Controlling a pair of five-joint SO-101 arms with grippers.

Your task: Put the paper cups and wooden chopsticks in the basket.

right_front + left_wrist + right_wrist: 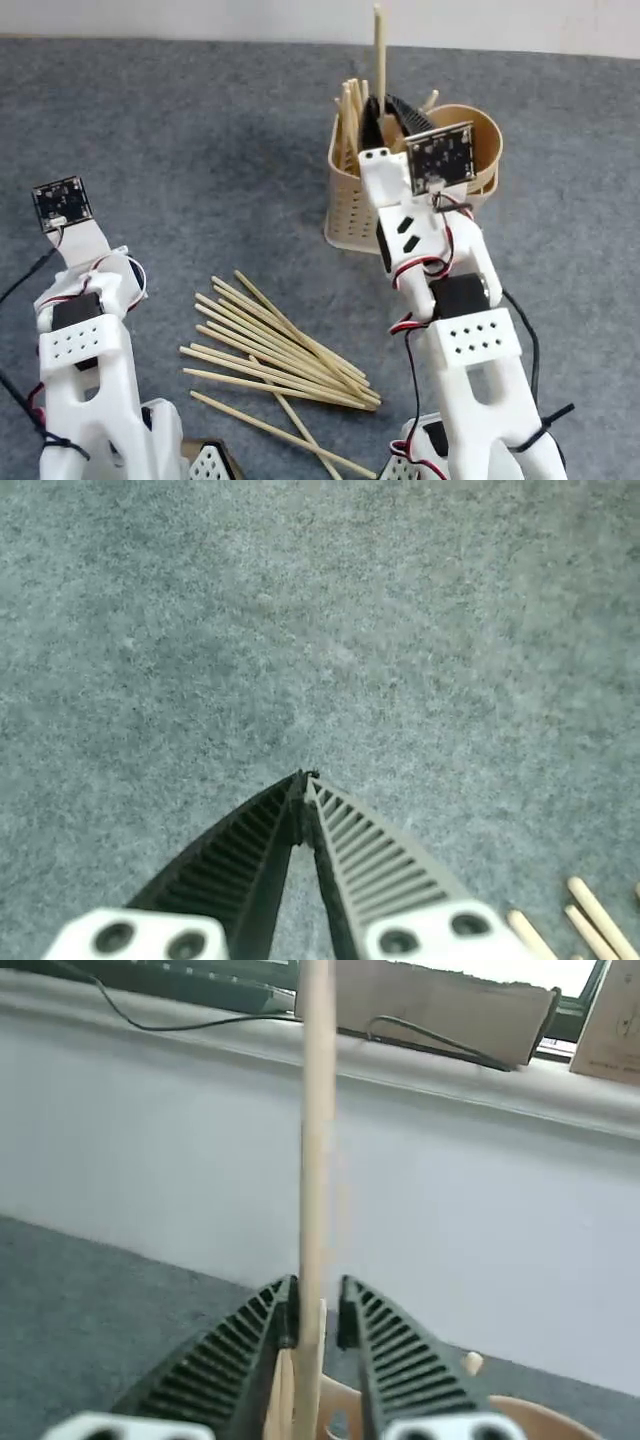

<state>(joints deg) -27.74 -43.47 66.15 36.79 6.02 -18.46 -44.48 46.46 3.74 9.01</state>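
My right gripper is above the cream slatted basket, opening around one wooden chopstick that stands upright. In the right wrist view that chopstick rises straight up between the jaws of the right gripper. Several chopsticks stand in the basket beside a brown paper cup. A loose pile of chopsticks lies on the grey carpet between the arms. My left gripper is shut on nothing above bare carpet. Chopstick ends show off to one side of it.
Grey carpet covers the table. A pale wall runs along the far edge behind the basket. The left arm's body stands at the near left and the right arm's body at the near right, flanking the pile.
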